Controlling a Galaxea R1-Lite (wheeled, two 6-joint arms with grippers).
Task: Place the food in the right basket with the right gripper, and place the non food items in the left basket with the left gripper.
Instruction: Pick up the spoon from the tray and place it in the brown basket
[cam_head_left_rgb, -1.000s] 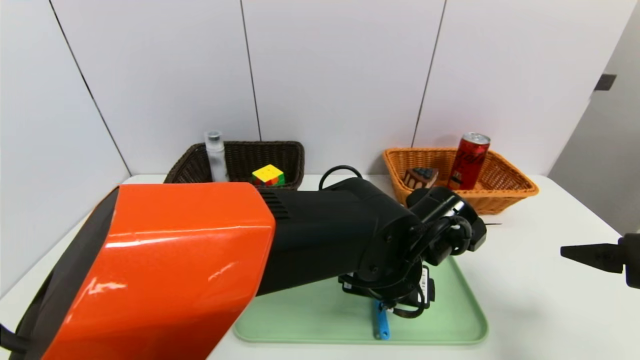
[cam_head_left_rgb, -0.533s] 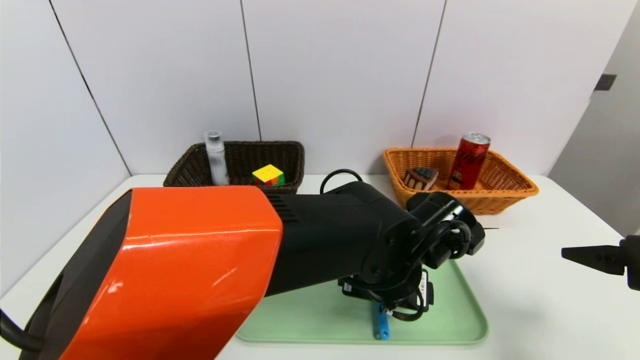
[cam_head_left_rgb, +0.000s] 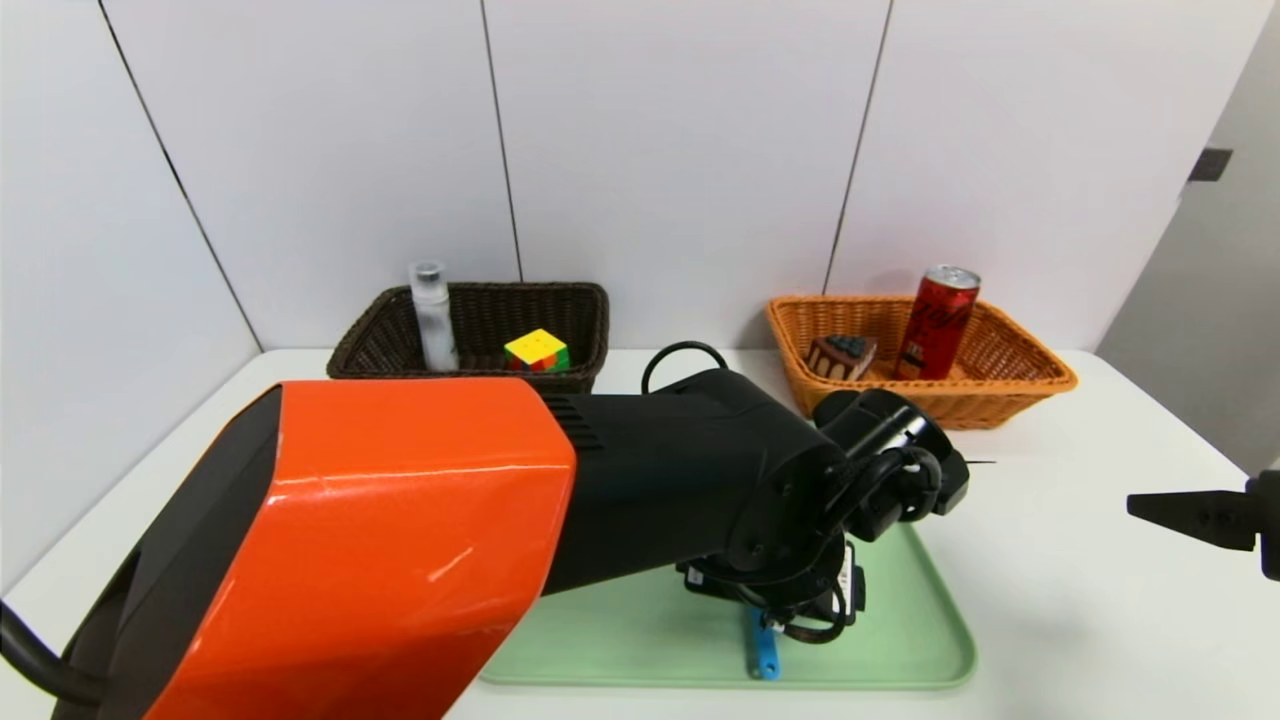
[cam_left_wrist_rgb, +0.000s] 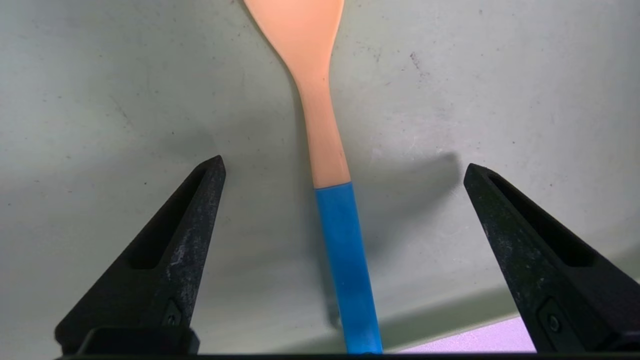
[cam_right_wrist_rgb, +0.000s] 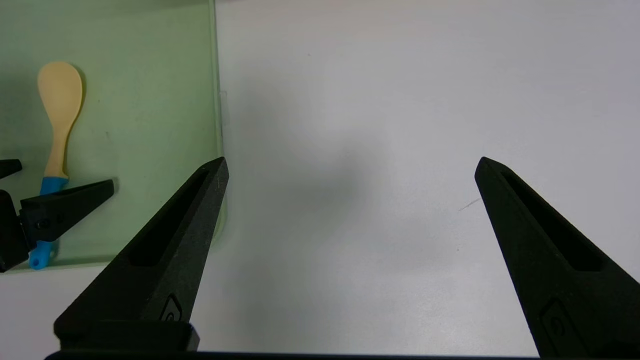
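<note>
Over the last second your left arm has slid a little lower and rightward across the head view, uncovering the near rim of the dark brown basket; nothing else on the desk has shifted. I judge the task nearly complete, with one item outstanding.

Sorted already: the translucent bottle and puzzle cube stand in the dark brown basket at the desk's far left; the red can and cake wedge sit in the orange-tan basket at the far right.

Outstanding: the wooden spoon lies flat on the green tray near the desk's front edge, blue handle toward the tray's near rim.

Your left claw hangs over the spoon, jaws spread wide either side of the handle, touching nothing and holding nothing.

Your right claw is parked over bare desk just right of the tray, jaws likewise wide apart and empty.
</note>
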